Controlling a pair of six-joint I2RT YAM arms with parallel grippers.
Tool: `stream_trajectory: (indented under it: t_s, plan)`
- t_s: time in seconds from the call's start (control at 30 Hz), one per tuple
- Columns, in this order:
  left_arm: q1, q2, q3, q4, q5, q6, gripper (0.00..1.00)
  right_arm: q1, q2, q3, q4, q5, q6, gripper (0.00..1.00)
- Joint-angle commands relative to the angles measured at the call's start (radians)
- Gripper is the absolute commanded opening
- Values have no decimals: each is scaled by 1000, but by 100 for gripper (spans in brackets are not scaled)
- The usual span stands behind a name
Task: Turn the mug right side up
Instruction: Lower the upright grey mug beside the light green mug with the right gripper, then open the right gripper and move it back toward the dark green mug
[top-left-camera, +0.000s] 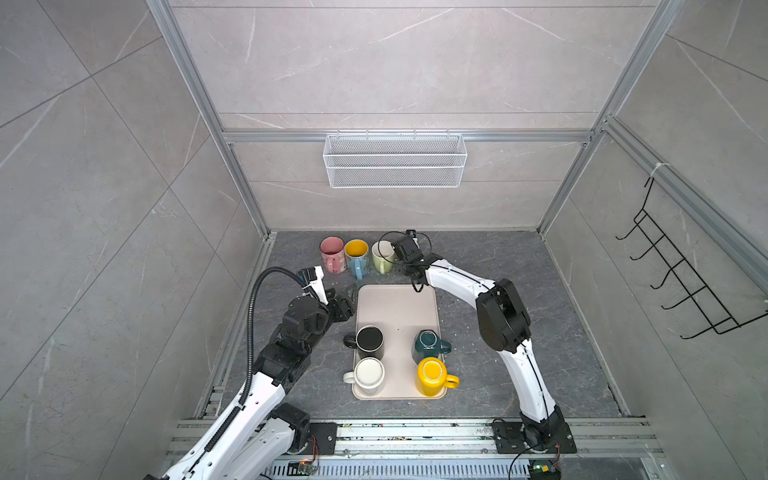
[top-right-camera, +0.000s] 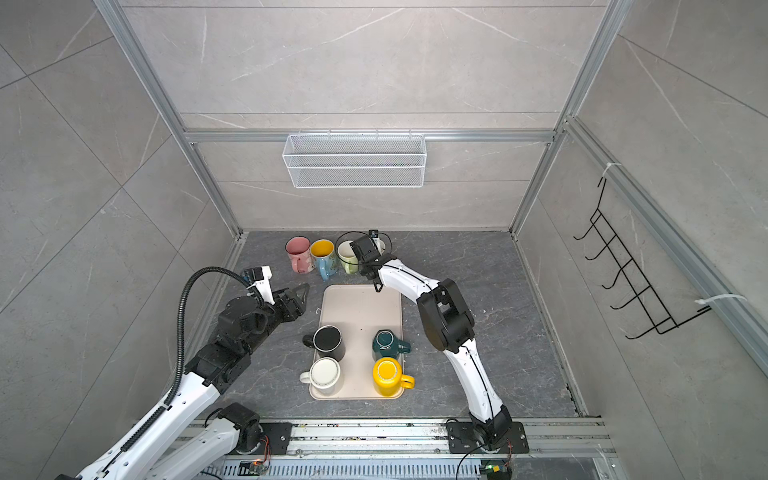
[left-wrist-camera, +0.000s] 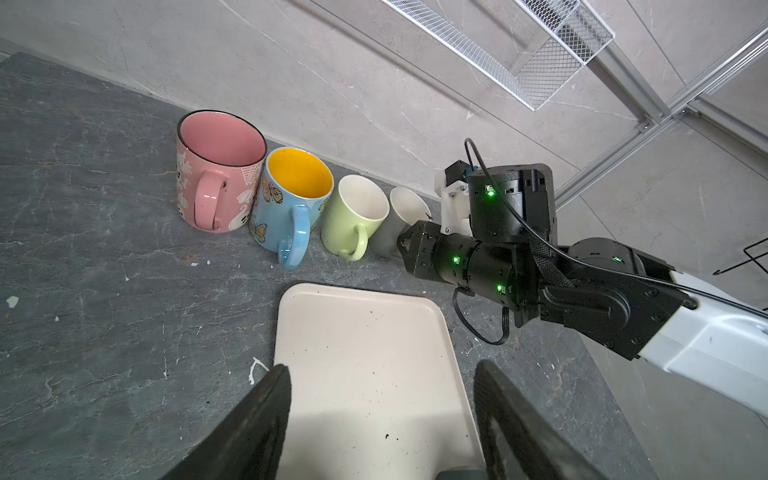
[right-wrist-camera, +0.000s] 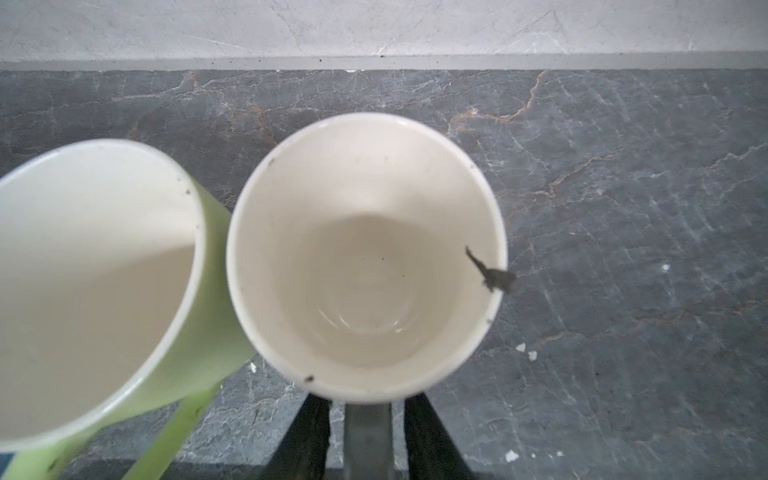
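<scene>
The grey mug (right-wrist-camera: 365, 257) stands upright on the bench (right-wrist-camera: 623, 249) at the right end of the back row, just beside the green mug (right-wrist-camera: 95, 270). Both hold only a few dark specks. The right gripper (right-wrist-camera: 368, 401) has its fingers (right-wrist-camera: 307, 436) narrowly parted either side of the handle (right-wrist-camera: 368, 440), with gaps showing. The left gripper (left-wrist-camera: 382, 370) is spread wide and holds nothing, at the far left corner of the tray (left-wrist-camera: 365, 332). On the tray a yellow mug (top-left-camera: 432, 374) and a teal mug (top-left-camera: 428, 343) sit bottom-up.
</scene>
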Motion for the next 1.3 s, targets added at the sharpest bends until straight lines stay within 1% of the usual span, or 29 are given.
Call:
stream_trajectory:
  t_s: [0.0, 0.2, 0.27, 0.33, 0.5, 0.67, 0.8, 0.97, 1.13, 1.27]
  plan:
    - [6, -24, -8, -7, -21, 12, 72, -1, -31, -32, 14, -3, 17, 39]
    - [6, -41, -8, -14, -23, 11, 72, -1, -94, -100, 52, -2, 20, 51]
    - [6, -40, -7, -14, -22, 11, 72, -2, -124, -124, 64, 0, 20, 57]
    - [6, -37, -6, -15, -16, 11, 73, -1, -164, -157, 83, -1, 20, 63]
    - [6, -23, -2, -12, 1, 4, 73, -1, -267, -239, 134, -20, 16, 72]
    - [6, -10, -1, -12, -3, 6, 74, -1, -374, -297, 109, -58, 3, 82]
    - [6, 9, 3, -40, -29, 20, 75, -1, -484, -336, 12, -129, -6, 86]
    - [6, 27, -1, -33, -35, 14, 75, -1, -677, -470, -83, -169, 17, 87]
    - [6, 41, -4, -23, -34, 10, 75, -4, -910, -627, -205, -220, 103, 87]
    - [6, 46, -7, -13, -38, 5, 74, -4, -1112, -778, -236, -283, 212, 84]
